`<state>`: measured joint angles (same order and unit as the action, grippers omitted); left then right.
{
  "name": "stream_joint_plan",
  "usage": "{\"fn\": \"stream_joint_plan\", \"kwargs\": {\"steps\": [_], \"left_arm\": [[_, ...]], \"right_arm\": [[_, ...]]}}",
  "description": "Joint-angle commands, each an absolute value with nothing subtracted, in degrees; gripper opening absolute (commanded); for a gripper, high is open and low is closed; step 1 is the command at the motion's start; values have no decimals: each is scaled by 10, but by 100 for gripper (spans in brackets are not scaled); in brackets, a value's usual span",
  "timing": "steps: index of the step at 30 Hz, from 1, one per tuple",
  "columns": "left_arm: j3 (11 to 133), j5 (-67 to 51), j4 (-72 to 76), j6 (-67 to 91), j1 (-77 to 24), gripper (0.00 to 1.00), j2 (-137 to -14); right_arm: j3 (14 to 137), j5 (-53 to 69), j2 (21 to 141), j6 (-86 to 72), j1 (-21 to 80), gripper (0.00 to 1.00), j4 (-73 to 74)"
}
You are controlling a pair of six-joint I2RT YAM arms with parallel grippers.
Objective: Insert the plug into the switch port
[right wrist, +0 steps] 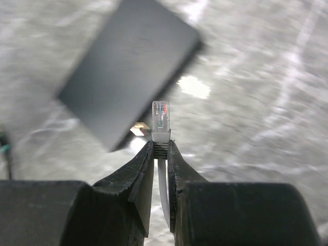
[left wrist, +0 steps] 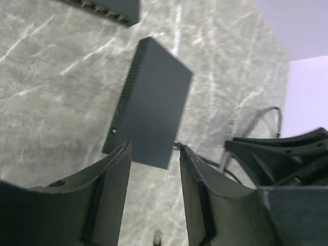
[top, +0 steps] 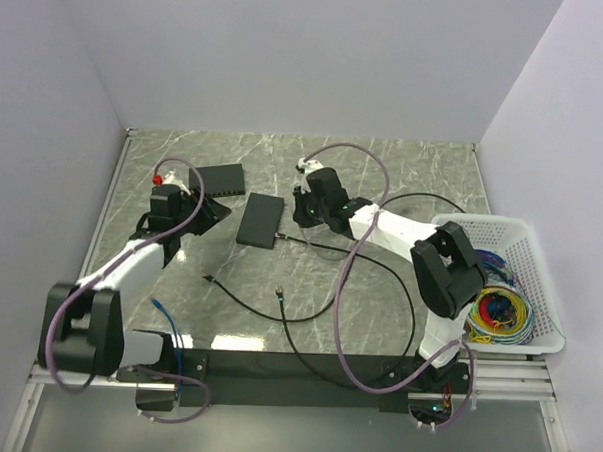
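Observation:
The switch [top: 221, 178], a flat black box, lies at the back left; its row of sockets shows in the left wrist view [left wrist: 105, 7]. A second flat black box [top: 261, 219] [left wrist: 151, 102] [right wrist: 128, 66] lies just right of it, with a black cable meeting its near right corner. My right gripper [top: 300, 216] [right wrist: 161, 146] is shut on the plug [right wrist: 161, 115], a clear tip whose cable looks pale. It hovers just right of the second box, with the plug pointing at it. My left gripper [top: 214, 210] [left wrist: 154, 148] is open and empty, between the two boxes.
A long black cable [top: 320, 252] loops across the middle of the table, with loose tips at the front [top: 280, 293] and front left [top: 208, 278]. A blue cable [top: 167, 315] lies near the left arm's base. A white basket [top: 502, 223] of coloured wires stands at the right.

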<state>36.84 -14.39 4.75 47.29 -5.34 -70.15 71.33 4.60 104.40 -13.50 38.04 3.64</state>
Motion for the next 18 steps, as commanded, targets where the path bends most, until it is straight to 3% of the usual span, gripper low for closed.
{"fn": "stream_joint_plan", "kwargs": {"steps": [1, 18], "left_arm": [[393, -170, 149, 475, -51, 48, -763], [610, -236, 202, 406, -64, 40, -1125]], "right_arm": [[732, -20, 1072, -120, 366, 0, 85], [839, 13, 1208, -111, 404, 0, 110]]}}
